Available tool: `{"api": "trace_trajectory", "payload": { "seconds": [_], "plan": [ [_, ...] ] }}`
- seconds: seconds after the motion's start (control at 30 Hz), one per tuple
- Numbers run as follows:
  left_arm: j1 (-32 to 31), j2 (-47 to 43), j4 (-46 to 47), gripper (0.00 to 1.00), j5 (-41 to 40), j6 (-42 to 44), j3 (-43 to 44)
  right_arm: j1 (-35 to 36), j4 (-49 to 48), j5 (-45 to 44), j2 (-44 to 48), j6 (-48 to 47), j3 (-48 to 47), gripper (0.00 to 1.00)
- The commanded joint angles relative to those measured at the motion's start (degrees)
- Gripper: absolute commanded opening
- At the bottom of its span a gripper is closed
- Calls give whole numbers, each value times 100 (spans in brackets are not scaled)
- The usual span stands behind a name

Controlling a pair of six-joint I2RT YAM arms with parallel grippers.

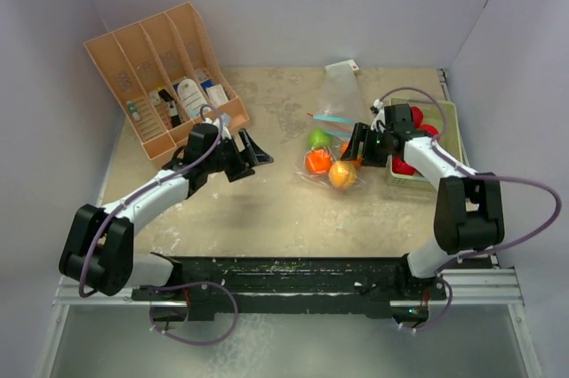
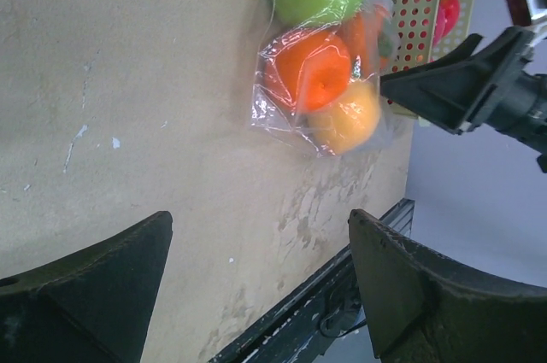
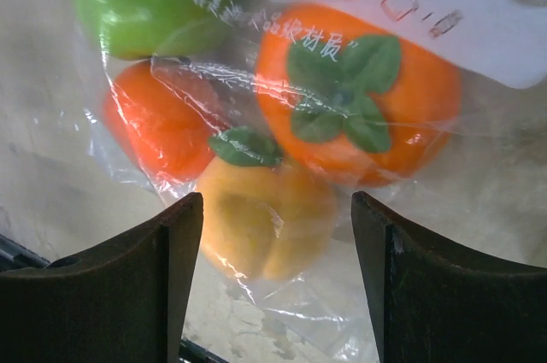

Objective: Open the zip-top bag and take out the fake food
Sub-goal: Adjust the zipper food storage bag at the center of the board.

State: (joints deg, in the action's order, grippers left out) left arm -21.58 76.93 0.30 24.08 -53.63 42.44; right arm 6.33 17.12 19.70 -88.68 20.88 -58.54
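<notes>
Your bag lay flat on the counter, right of centre, with its blue zip strip running across it above the fruits. I could not tell whether that strip was sealed.

Four fruits showed through the plastic, bunched at the near end of the bag:
- a green fruit, farthest from the arm bases
- an orange fruit, just below it
- a yellow-orange fruit, nearest the bases
- a leaf-topped orange fruit, partly hidden behind your right hand in the top view

Your right hand sat at the bag's right edge, pointed left at the fruits, with its fingers spread and nothing pinched. In its wrist view the yellow-orange fruit lay between and just beyond the two fingertips, inside the plastic. The other three fruits were further out. From the left wrist view, one finger tip came right up to the bag's edge. I could not tell whether it touched.

Your left hand was well to the left of the bag, fingers spread wide on nothing, aimed at the bag across bare counter.

Just right of the bag, behind your right hand, stood the tray with red fruits in it. The organiser stood at the far left corner.
</notes>
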Motion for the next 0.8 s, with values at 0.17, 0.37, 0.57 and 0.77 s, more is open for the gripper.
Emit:
{"api": "trace_trajectory", "payload": {
  "seconds": [0.17,0.37,0.57,0.77],
  "plan": [
    [-356,-34,441,88,-349,-321,257,681,-1126,994,-265,459,681,70],
    [-591,55,597,88,-511,-466,-6,774,-854,664,-9,310,546,67],
    [-848,381,766,89,-597,-347,-50,773,-815,836,98,429,375,65],
    [-1152,1210,1026,88,-504,-124,38,773,-667,892,256,414,328,63]
  ]
}}
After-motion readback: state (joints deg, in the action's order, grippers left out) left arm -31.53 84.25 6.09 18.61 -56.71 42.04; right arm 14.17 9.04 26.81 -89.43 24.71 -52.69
